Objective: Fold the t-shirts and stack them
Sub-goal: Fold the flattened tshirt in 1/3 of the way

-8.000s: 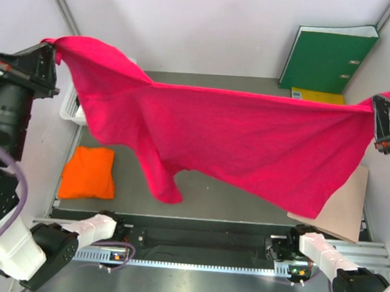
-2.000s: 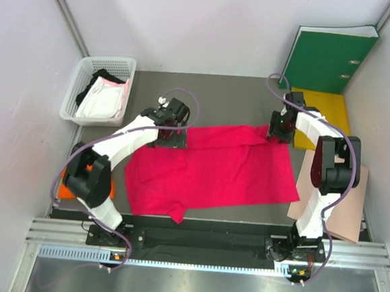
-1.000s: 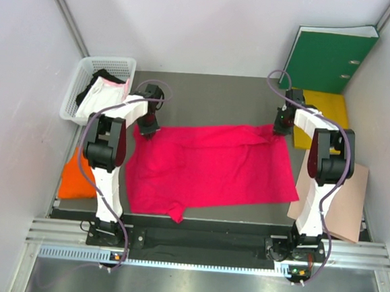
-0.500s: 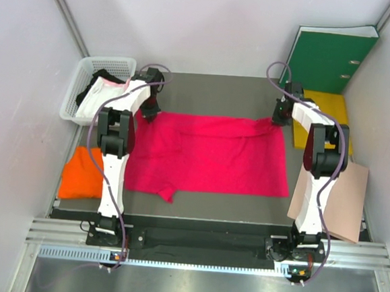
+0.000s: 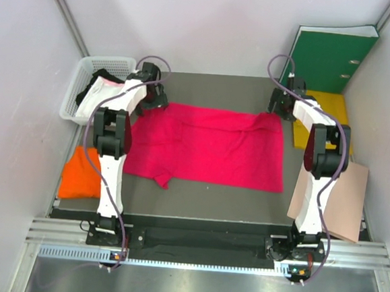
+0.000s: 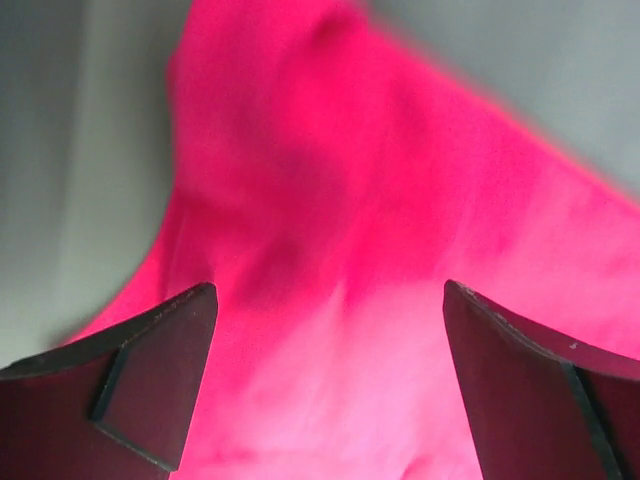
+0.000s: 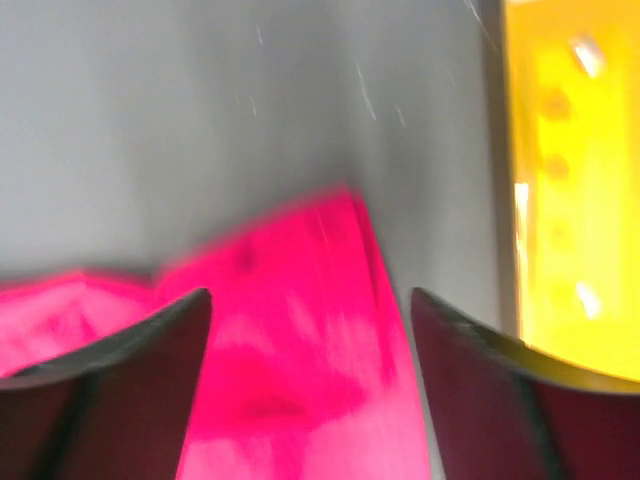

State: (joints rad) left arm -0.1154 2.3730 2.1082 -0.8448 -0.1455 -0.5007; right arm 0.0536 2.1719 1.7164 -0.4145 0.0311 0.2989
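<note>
Near edge: I see a bare strip of bench [image 5: 204, 201] between the arm bases and the near hem of the magenta t-shirt [image 5: 205, 147].
Near left: the orange t-shirt [image 5: 76, 177], folded small, lies at the bench's left edge. It is partly hidden by my left arm and sits apart from the magenta sleeve.
Near right: the tan paper sheet [image 5: 346, 198] lies at the right edge, outside my right arm and clear of the cloth.
Centre: the magenta t-shirt is spread flat, with one sleeve poking toward me at left and wrinkles toward its far right corner.
Left hand [image 6: 328, 290]: open, fingers wide apart over the shirt's far left corner, nothing pinched.
Right hand [image 7: 310, 295]: open over the far right corner. The cloth tip lies on bare bench between the fingers.
Far left: the white basket [image 5: 110, 59] holds a whitish-pink garment [image 5: 104, 101] and a black garment [image 5: 95, 77], near my left hand.
Far right: the yellow folder [image 5: 333, 113] lies flat just beside my right hand, with the green binder [image 5: 330, 58] standing behind it.
Room: there is bare bench beyond the far hem. The side walls are close on both flanks.
</note>
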